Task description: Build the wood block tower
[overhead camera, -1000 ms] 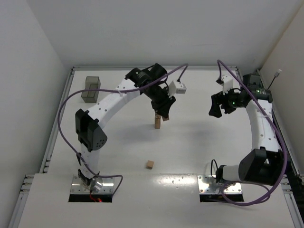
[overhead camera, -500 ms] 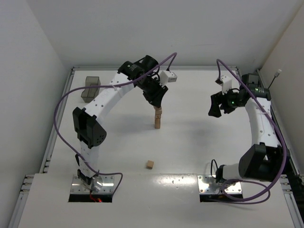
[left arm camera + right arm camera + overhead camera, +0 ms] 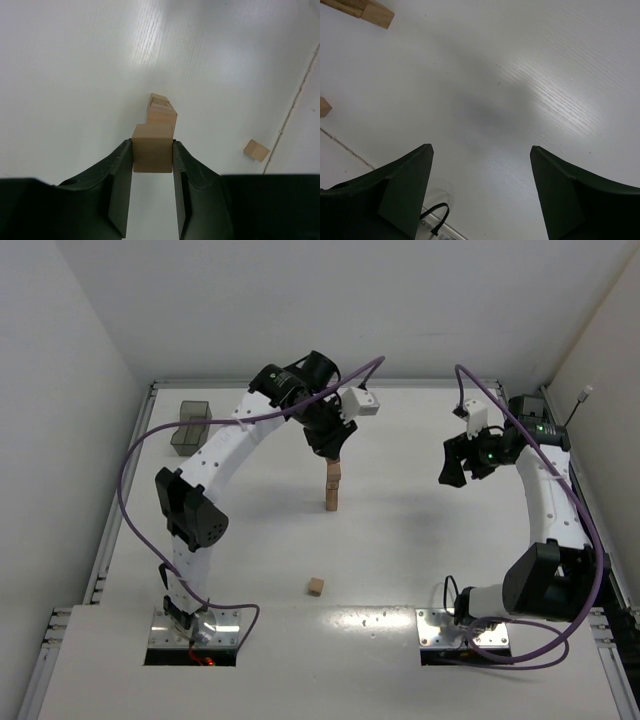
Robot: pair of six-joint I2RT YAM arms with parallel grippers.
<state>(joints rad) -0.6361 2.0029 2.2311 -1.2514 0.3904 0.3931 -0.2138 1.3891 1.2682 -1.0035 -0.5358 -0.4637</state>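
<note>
Where the left gripper [image 3: 152, 150] is concerned, its two black fingers [image 3: 119, 186] are pinching a small light tan wooden cube [image 3: 152, 155], one finger pressed flat against each opposite side face. The held cube sits directly over the tower [image 3: 161, 112], a slim one-block-wide column of matching tan wooden cubes standing upright near the middle of the white counter [image 3: 400, 540]. The held cube does not touch the top of the column. The cubes in the column are slightly twisted relative to one another. In the top view the left arm arches over from the left, its gripper pointing down on the column.

One loose tan wooden cube [image 3: 316, 586] lies alone on the counter, well apart from the tower, towards the near edge.

The right gripper [image 3: 481, 150] hangs above bare counter on the right side, fingers spread wide and holding nothing, well apart from the tower.

A grey translucent plastic tray [image 3: 190, 425] stands near the far left corner.
</note>
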